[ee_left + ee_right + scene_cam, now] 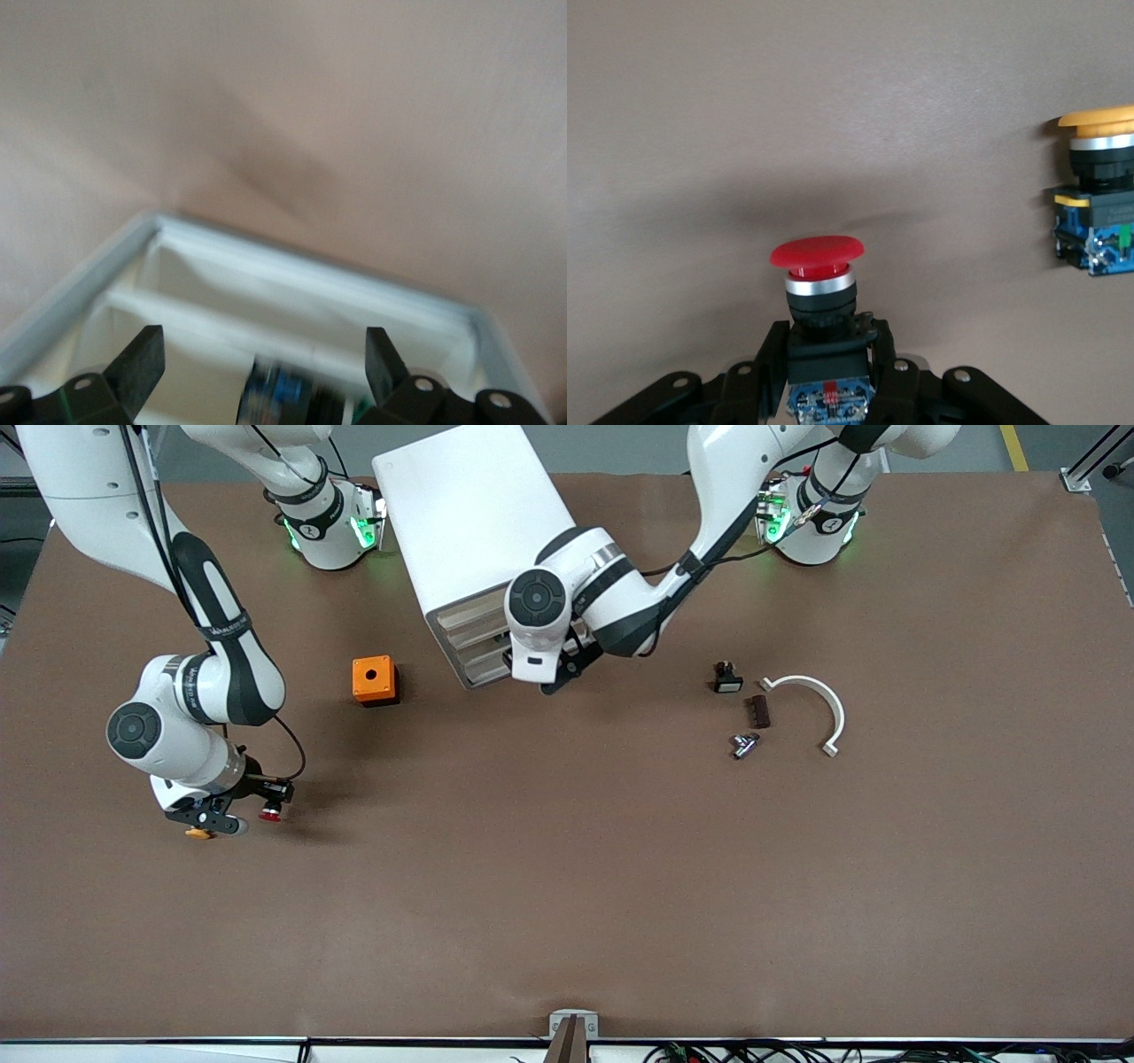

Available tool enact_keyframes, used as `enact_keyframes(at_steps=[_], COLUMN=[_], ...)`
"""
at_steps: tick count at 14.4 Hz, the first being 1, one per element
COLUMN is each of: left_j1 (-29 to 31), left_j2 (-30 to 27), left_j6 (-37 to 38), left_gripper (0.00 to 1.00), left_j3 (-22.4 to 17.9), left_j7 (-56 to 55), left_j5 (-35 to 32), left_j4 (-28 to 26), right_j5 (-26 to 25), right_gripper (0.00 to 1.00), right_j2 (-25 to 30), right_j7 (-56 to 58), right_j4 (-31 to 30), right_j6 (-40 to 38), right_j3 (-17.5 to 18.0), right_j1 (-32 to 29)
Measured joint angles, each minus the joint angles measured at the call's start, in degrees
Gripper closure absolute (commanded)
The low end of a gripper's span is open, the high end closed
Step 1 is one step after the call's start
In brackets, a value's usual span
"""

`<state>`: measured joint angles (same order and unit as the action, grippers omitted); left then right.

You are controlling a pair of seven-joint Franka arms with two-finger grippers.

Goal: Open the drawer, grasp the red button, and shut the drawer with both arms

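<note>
The red mushroom-capped pushbutton with its dark body (819,292) sits clamped between the fingers of the right gripper (824,363), cap pointing away from the wrist, low over the brown table (567,886) toward the right arm's end. A yellow-capped pushbutton (1097,190) lies on the table just beside that gripper. The left gripper (266,363) hangs with its jaws spread wide and empty at the front of the white drawer cabinet (469,522), over its drawers (292,292).
</note>
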<state>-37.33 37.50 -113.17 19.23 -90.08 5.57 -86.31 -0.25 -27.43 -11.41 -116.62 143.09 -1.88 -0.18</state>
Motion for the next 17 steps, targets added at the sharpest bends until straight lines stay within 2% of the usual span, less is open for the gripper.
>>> enact_keyframes(at_steps=[4,5,6,13,17], left_j1=[10.73,13.54,16.41,33.23,39.47], left_j2=[-3.15,-4.41,-5.84,-17.28,-23.15], left_j6=[0.44,0.71,1.39,10.93,16.32], left_gripper=[0.0,0.0,0.0,0.0,0.0], left_j3=[-0.27,-0.3,-0.31,-0.38,-0.45], left_j7=[2.53,4.95,8.02,29.13,42.58], left_j5=[-7.36,-7.63,-7.72,-7.81,-7.81], left_j4=[0.14,0.19,0.2,0.21,0.15], right_j5=[-1.34,-1.34,-1.41,-1.99,-2.04], right_gripper=[1.0,0.68,0.01,0.0,0.0], right_j2=[-1.79,-1.97,-2.16,-2.5,2.39], right_j7=[0.28,0.33,0.42,2.75,5.36], right_j4=[0.14,0.25,0.4,2.74,6.59], right_j6=[2.11,2.12,2.12,0.44,-11.43], right_j3=[0.01,0.01,0.01,0.15,0.12], right_j1=[-1.61,-1.73,-1.85,-2.09,-2.25])
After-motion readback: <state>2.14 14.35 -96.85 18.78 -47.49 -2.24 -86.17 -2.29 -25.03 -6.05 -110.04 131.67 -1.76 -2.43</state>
